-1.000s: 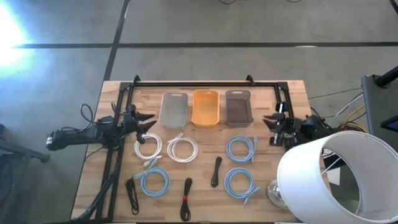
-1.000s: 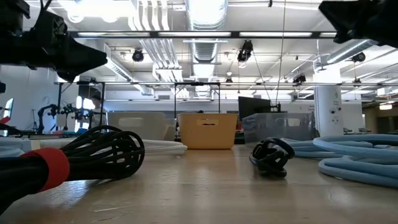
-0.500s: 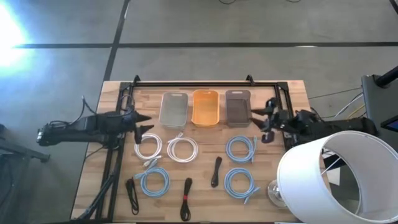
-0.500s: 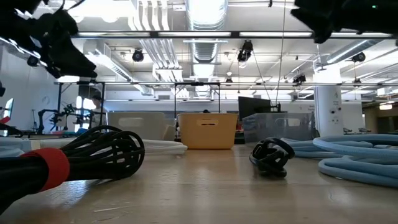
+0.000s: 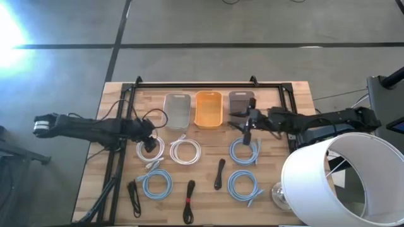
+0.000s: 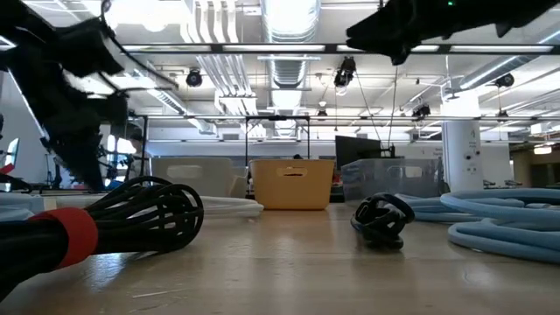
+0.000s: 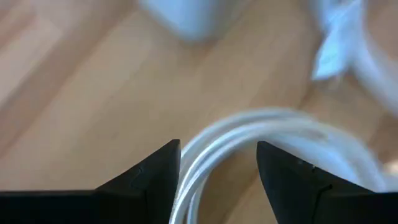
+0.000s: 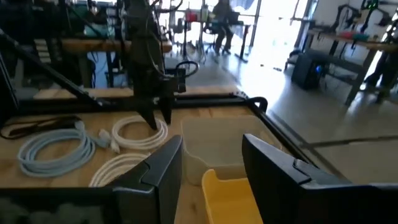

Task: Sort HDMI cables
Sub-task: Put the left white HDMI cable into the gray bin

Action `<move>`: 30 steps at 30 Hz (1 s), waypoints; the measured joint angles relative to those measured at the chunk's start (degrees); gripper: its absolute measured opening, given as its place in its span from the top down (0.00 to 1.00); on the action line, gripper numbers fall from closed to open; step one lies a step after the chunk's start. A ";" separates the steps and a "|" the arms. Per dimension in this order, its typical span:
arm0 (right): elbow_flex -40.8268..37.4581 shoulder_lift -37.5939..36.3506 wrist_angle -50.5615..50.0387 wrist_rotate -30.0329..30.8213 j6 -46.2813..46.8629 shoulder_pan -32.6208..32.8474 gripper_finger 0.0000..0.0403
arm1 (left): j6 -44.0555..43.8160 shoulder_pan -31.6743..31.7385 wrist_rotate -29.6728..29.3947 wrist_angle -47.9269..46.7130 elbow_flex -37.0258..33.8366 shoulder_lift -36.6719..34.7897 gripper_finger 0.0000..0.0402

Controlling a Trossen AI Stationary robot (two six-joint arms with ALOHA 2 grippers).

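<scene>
where left jaws (image 5: 150, 145) straddle it, white coil (image 5: 150, 150) lies round.

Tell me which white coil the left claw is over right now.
The left-hand white coil, nearest the table's left edge. The left claw is open above its rim; the other white coil lies clear beside it.

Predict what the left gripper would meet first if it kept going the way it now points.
Probably the left white coil: the left gripper is open, its fingers straddling the coil's strands just ahead, with the wooden table beneath. Exact depth is unclear.
</scene>
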 joint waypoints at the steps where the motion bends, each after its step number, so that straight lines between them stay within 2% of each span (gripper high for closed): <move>1: 0.92 1.09 -1.14 0.00 0.00 0.00 0.60 | -0.37 0.00 0.37 -0.32 0.00 1.10 0.46; 11: 7.20 8.36 -4.79 -0.15 -0.05 0.00 0.61 | -0.78 -0.09 -0.16 0.38 -0.19 11.09 0.48; 15: 8.40 9.60 -4.96 -0.15 -0.89 0.00 0.62 | -0.76 -0.04 -0.36 3.45 -0.21 13.46 0.60; 21: 8.58 10.07 -5.01 -0.15 -1.76 0.00 0.63 | -1.00 -0.08 -1.38 6.04 0.53 13.40 0.93; 27: 8.32 9.96 -5.01 -0.15 -1.78 -0.02 0.63 | 0.54 -0.65 -2.01 1.76 6.70 11.94 0.95; 30: 8.32 9.96 -5.01 -0.14 -1.71 -0.04 0.64 | 1.09 -1.64 -4.33 -5.26 11.66 12.06 0.96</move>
